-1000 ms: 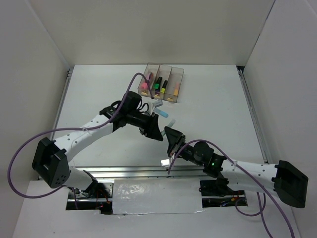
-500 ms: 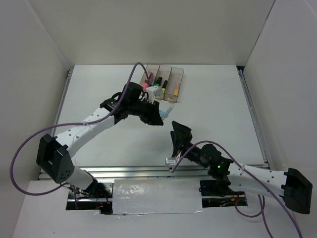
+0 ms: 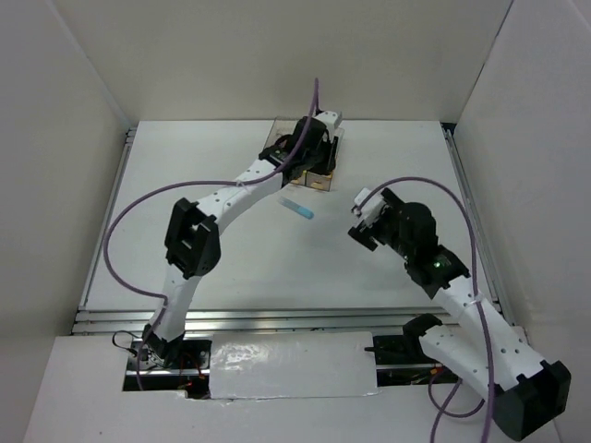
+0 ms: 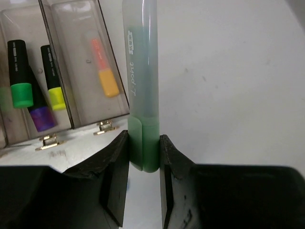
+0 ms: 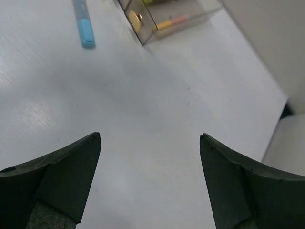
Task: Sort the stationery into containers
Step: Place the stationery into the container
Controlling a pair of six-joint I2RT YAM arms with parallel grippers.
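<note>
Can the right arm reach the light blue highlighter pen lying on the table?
Probably yes: the open right gripper faces the light blue highlighter pen across bare white table, nothing between.

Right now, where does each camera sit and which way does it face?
Top external: high at the near edge, looking down at the table; left arm and right arm show.
Left wrist: on the left hand, facing the bins; fingers grip a mint pen.
Right wrist: on the open right hand, facing the table; both fingers show.
Shared: both wrist views show the bins.
</note>
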